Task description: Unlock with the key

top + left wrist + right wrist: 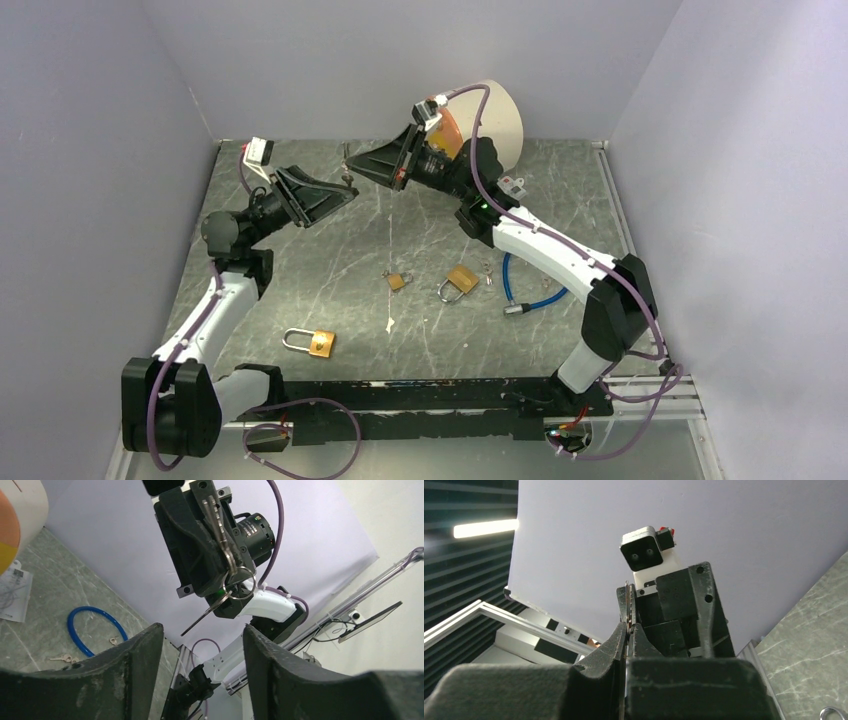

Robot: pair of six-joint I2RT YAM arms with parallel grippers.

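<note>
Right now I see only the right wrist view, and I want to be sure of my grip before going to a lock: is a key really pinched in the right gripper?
Observer: Yes. From the left wrist view, the right gripper is shut on a key, with a second key dangling below it.
Operator: Is the left gripper holding anything?
Observer: No. The left gripper faces the keys with its jaws open, nothing gripped.
Operator: And the padlocks?
Observer: Three lie on the table: the left padlock, the middle padlock and the right padlock, all away from both grippers.
</note>
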